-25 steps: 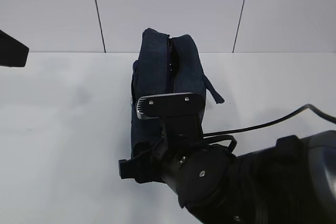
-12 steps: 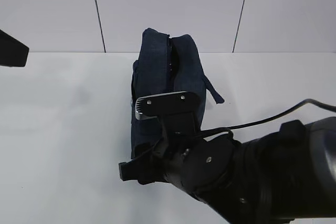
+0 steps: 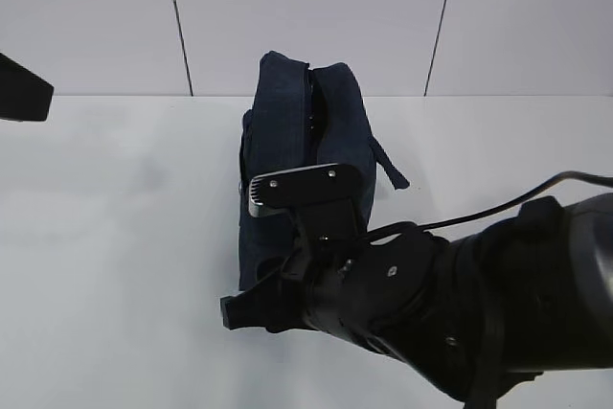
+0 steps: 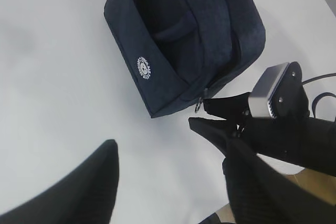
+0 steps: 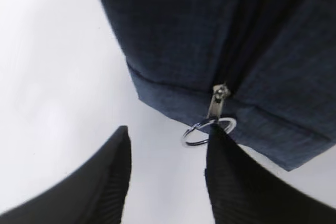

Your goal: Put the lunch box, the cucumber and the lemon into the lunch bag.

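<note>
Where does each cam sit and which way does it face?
Exterior: in front of the table, slanting down at the lunch bag; right arm fills the foreground.
Left wrist: above, looking down at the bag; own fingers low, right gripper beside the bag.
Right wrist: close on the ring pull between its fingers.
Shared: all three see the bag.

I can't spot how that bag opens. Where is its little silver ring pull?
In the right wrist view the silver ring pull hangs from the zipper at the dark navy fabric lunch bag's lower end, against the right gripper's right-hand finger.
</note>
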Tool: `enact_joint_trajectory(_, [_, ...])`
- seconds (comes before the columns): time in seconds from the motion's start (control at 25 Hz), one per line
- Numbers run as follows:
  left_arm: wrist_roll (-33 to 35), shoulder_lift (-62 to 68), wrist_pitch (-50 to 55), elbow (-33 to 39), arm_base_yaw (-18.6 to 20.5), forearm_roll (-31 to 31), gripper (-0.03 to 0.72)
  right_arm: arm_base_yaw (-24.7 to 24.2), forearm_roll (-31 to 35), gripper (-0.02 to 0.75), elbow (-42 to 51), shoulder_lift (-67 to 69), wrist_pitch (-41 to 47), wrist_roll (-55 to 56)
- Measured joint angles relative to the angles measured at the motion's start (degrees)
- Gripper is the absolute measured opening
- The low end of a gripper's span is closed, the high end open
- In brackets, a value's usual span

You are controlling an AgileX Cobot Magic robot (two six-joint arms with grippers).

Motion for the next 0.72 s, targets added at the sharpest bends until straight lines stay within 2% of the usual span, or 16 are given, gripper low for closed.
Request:
enact_joint_trajectory(0.28, [0.00, 0.00, 0.00, 0.00, 0.00, 0.00, 0.449, -0.74, -0.39, 0.204, 0.00, 0.00, -0.38, 0.00])
enact_joint_trajectory(0.48, [0.00, 0.00, 0.00, 0.00, 0.00, -0.13, 0.449, -1.64, -0.49, 0.032, 0.00, 0.26, -2.15, 0.00])
enact_joint_trajectory(0.72, [0.00, 0.00, 0.00, 0.00, 0.00, -0.26, 0.449, -1.64, -0.60, 0.020, 0.00, 0.35, -3.51, -0.83])
